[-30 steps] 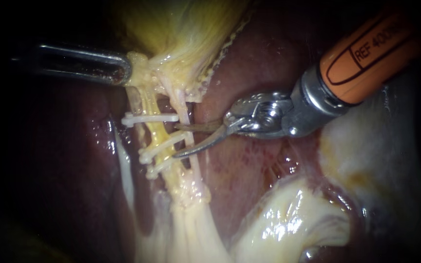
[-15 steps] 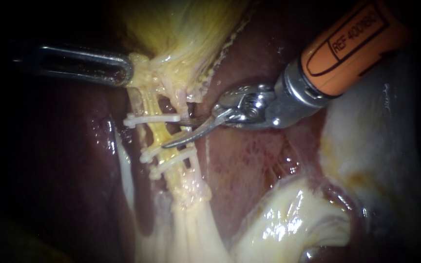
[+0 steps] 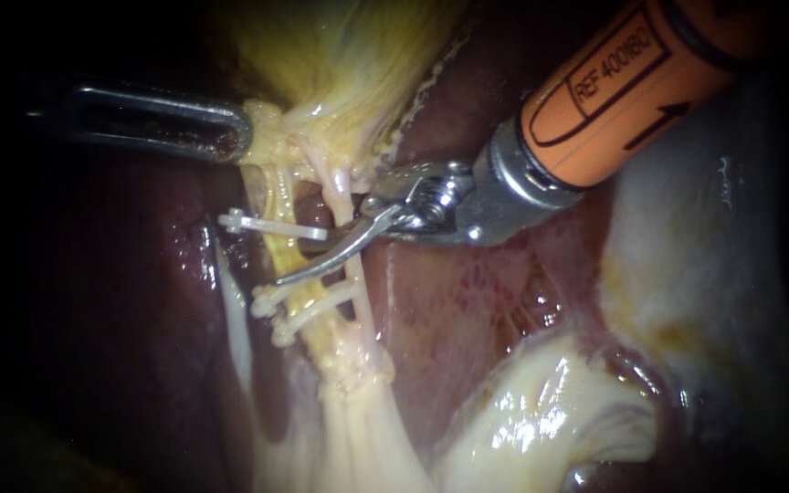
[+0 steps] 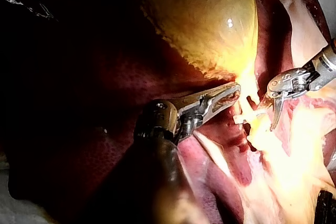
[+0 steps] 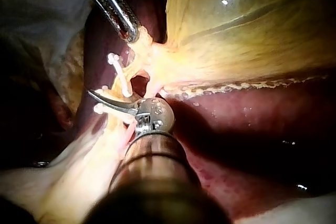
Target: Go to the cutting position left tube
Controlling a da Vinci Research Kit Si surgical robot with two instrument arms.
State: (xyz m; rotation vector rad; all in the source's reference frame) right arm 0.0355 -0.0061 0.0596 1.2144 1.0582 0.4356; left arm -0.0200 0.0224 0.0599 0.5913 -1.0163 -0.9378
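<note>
Two tools: left tool (image 3: 235,137) is clenching the gallbladder (image 3: 340,55); right tool (image 3: 301,258), jaws gaping, is lying across the left tube (image 3: 292,248), nine o'clock of its hinge. Risk: blade drifting onto the eleven-o'clock clip (image 3: 271,224), dislodging it.

Above upper clip (image 3: 271,224): shut off by left instrument (image 3: 230,137), clamped on gallbladder (image 3: 321,55);
Below upper clip: slim gap down to lower clips (image 3: 267,298), crossed by open blades of right instrument (image 3: 308,263);
Right of upper clip: pale strand, crossed by right instrument.
</note>
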